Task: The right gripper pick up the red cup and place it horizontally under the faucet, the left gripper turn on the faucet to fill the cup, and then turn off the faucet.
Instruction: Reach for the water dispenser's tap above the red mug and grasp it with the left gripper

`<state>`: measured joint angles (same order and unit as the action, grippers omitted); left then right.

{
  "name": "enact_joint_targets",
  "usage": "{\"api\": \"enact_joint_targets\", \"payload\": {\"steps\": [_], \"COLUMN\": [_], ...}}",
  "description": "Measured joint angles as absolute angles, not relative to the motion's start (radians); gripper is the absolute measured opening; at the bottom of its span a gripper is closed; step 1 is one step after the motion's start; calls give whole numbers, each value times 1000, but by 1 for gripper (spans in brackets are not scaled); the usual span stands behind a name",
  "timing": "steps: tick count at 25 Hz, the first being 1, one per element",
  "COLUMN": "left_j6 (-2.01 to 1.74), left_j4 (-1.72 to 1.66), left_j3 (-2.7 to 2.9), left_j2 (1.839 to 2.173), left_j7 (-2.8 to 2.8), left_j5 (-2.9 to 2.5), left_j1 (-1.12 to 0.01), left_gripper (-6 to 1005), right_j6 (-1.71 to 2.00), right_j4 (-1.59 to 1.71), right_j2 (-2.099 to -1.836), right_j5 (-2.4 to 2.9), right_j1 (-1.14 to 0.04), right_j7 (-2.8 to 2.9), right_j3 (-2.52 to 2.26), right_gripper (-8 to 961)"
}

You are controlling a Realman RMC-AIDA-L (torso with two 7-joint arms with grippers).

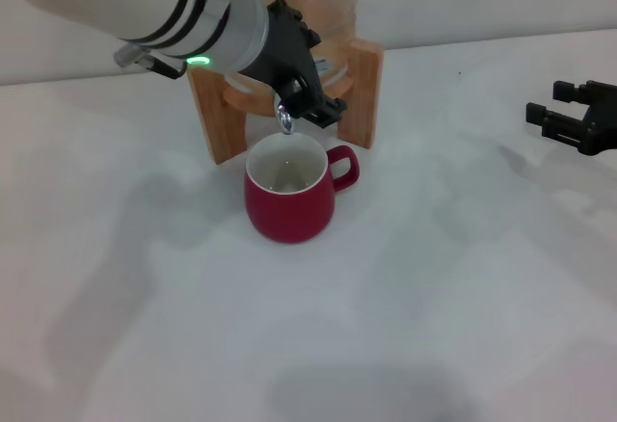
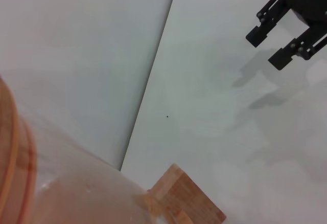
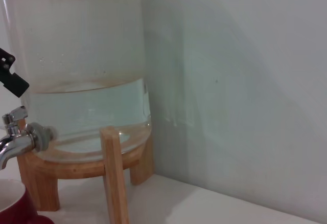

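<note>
The red cup stands upright on the white table, its handle pointing right, directly below the chrome faucet. The faucet sticks out of a glass jar on a wooden stand. My left gripper, on the thick white arm with a green light, is at the faucet's lever, just above the cup. The right wrist view shows the faucet from the side and a bit of the cup's rim beneath it. Far off to the right, my right gripper hangs open and holds nothing; it also appears in the left wrist view.
The glass jar is about half full of water and rests on the wooden stand against the back wall. In the left wrist view a corner of the stand shows. Bare white tabletop lies between the cup and the right gripper.
</note>
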<state>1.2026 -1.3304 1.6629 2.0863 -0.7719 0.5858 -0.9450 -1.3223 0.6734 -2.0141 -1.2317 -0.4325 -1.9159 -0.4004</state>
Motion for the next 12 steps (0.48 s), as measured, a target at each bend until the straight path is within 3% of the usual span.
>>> {"api": "enact_joint_targets", "payload": {"steps": [12], "left_j6": [1162], "left_j4": [-1286], "left_j3": [1673], "left_j2": [2086], "left_j7": [-791], "left_j5": [592], "left_j1": [-948], "left_gripper": [799], "right_j6": [-1320], "right_j4": [673], "right_j2": [-2014], "right_j5": [-1232], "right_j1": [-434], "right_j7": [-1915], "right_j3": [-400], "right_gripper": [545]}}
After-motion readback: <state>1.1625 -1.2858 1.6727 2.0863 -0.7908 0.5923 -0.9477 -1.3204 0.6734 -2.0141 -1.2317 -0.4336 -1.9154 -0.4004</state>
